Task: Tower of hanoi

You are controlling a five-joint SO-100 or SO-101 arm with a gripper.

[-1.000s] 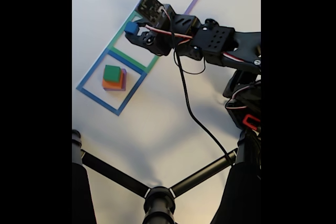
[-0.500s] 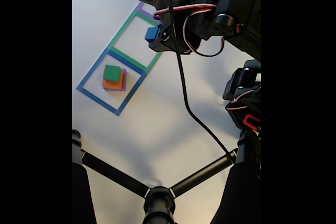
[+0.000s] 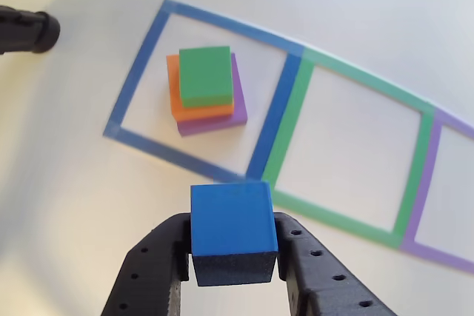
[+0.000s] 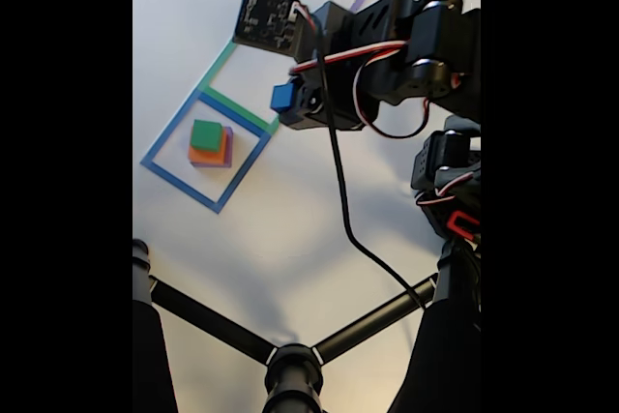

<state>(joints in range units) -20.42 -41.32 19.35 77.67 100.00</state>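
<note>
Pincer (image 3: 234, 260) gripping blue cube (image 3: 233, 220), hovering mid-transfer (likely); next: lowering onto green block (image 3: 205, 75) of 3-block stack.

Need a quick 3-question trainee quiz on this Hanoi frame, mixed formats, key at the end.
1. True or false: the gripper is shut on the blue cube.
2. Multiple choice: in the other view, the stack in the blue square reads, top to bottom: A) green, orange, purple; B) purple, orange, green; C) orange, green, purple.
3. Fill in: the square between the blue and purple outlines is ____, and in the other view nothing sits inside it.

Key: 1 true; 2 A; 3 green.
</note>
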